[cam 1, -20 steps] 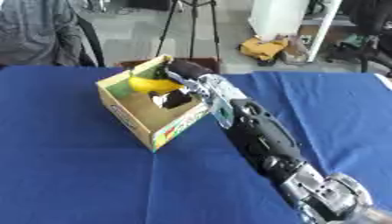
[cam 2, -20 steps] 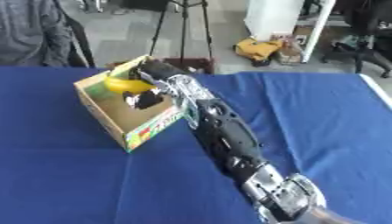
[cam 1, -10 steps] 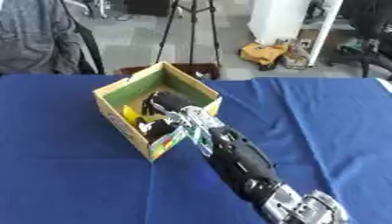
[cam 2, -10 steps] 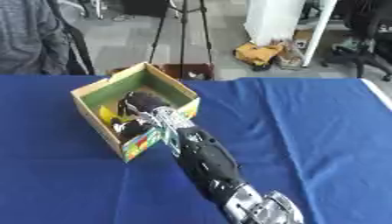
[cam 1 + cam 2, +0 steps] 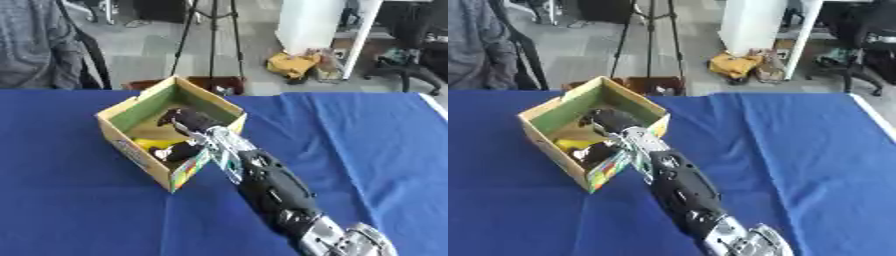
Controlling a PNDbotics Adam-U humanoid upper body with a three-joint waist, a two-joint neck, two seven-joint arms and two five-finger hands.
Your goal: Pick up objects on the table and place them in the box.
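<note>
Near the table's [image 5: 79, 210] left edge, my right hand [image 5: 188, 122] was down inside the box [image 5: 140, 155], fingers visible, spread open; yellow item [image 5: 157, 143] looked light, soft.

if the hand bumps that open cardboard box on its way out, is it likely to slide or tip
Probably slide. The box looks like thin cardboard, so likely light, and it sits on a smooth blue cloth. Tipping seems less likely: it is low and wide, with a yellow object inside low down. The right hand reaches in over the near wall, which could drag it.
</note>
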